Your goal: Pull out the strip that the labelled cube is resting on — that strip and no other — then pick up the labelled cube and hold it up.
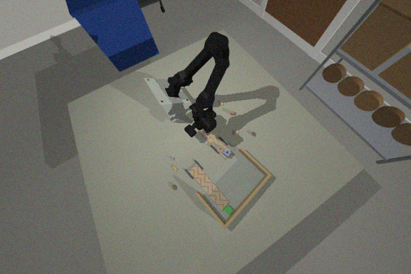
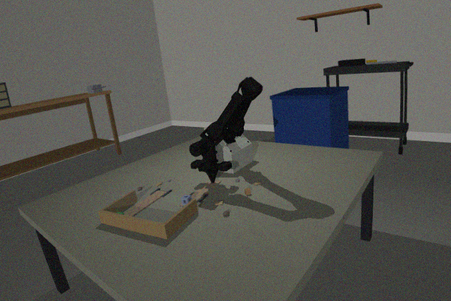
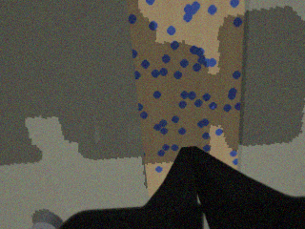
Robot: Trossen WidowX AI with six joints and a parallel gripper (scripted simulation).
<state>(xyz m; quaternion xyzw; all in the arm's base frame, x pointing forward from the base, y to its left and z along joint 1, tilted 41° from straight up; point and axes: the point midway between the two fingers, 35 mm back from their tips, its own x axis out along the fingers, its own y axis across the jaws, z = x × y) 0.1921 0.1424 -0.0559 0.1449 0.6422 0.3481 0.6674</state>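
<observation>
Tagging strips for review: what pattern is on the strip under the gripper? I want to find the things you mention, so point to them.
Blue dots on tan, clearest in wrist view (image 3: 177, 74).

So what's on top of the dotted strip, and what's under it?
On the dotted strip, near its far end, sits the labelled cube. Whatever lies directly beneath the strip is covered, so I can't tell.
</observation>
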